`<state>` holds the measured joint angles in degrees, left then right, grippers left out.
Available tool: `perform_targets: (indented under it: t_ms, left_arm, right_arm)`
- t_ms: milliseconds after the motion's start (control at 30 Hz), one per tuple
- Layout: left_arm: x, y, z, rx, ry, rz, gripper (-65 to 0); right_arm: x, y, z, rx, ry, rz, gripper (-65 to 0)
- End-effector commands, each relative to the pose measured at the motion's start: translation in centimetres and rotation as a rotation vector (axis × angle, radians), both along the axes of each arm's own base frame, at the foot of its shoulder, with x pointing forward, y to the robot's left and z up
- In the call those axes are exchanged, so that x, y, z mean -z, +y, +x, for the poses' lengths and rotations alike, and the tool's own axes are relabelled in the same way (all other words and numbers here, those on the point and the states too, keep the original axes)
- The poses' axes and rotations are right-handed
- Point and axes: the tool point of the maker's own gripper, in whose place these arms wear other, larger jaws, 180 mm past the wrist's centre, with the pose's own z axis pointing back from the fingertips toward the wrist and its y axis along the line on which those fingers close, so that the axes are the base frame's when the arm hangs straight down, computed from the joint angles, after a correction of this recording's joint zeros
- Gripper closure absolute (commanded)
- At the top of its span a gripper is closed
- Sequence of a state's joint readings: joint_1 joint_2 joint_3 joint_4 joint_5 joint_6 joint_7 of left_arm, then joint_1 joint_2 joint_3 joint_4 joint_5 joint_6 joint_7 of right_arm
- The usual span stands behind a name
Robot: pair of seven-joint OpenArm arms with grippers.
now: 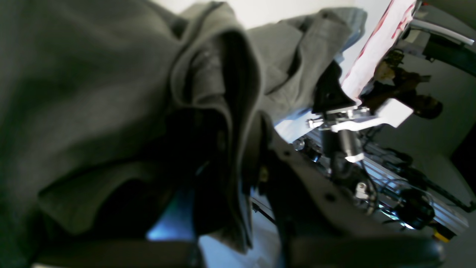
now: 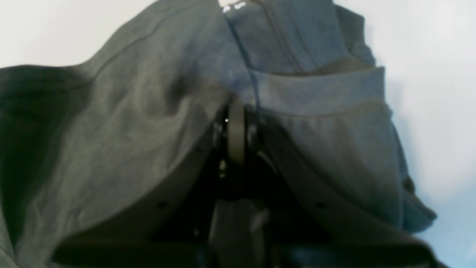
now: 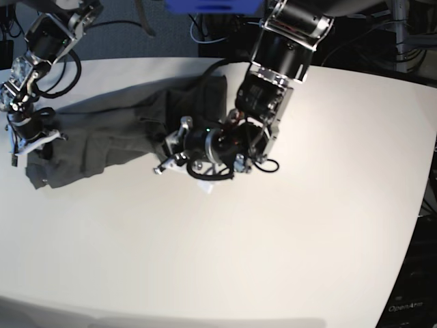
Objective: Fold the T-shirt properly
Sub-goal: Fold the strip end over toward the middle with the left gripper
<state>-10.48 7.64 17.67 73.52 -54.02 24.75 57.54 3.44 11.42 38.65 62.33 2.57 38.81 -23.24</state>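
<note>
Both my arms reach low over the desk's [image 3: 328, 225] far-left part, my left gripper [image 3: 166, 145] and right gripper [image 3: 42, 152] each pinching the T-shirt [image 3: 116, 130].

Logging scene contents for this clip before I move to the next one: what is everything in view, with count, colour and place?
T-shirt: one, dark grey, bunched and stretched across the far left part of the table, between the two arms.
Table: one, white, rounded edge, fills most of the base view.
Cables: several, black, on the floor beyond the table's far edge.
Small white piece: one, part of the left gripper's mount.
Left pincer: one, black and silver, at the T-shirt's right end, shut on cloth.
Right pincer: one, black and silver, at the T-shirt's left end, shut on cloth.
</note>
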Motion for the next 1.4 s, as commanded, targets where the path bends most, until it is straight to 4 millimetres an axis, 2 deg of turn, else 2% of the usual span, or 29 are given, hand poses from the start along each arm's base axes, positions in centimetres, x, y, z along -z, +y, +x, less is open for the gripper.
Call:
perform_targets:
  t_ms: [0,133,267,533,700,933,1167,1233,1367]
  left_arm:
    - [-1.9,-1.0,0.9,0.002,-0.034,-0.046,-2.6]
    - [-1.5,-1.0,0.4,-0.021,0.031,-0.012,-2.6]
    - [-2.8,-2.2,-0.1,0.017,0.031,0.021,-2.6]
    - [-3.8,-3.8,-0.1,0.100,-0.008,0.099,-2.6]
    - [-3.6,-3.8,-0.2,0.107,-0.012,0.110,-2.6]
    - [-2.2,-3.4,-0.3,0.099,0.023,0.136,-2.6]
    - [-2.7,-3.5,-0.3,0.100,0.016,0.123,-3.6]
    - [-2.7,-3.6,-0.4,0.104,0.019,0.120,-8.5]
    - [-2.8,-3.6,-0.3,0.101,0.012,0.119,-26.1]
  right_arm:
    - [4.6,1.8,-5.2,-0.072,0.295,0.006,-0.6]
    - [4.6,1.8,-5.2,-0.072,0.295,0.006,-0.6]
    - [4.6,1.8,-5.2,-0.072,0.295,0.006,-0.6]
    - [4.6,1.8,-5.2,-0.072,0.295,0.006,-0.6]
    - [4.6,1.8,-5.2,-0.072,0.295,0.006,-0.6]
    - [4.6,1.8,-5.2,-0.072,0.295,0.006,-0.6]
    - [4.6,1.8,-5.2,-0.072,0.295,0.006,-0.6]
    - [4.6,1.8,-5.2,-0.072,0.295,0.006,-0.6]
    - [4.6,1.8,-5.2,-0.072,0.295,0.006,-0.6]
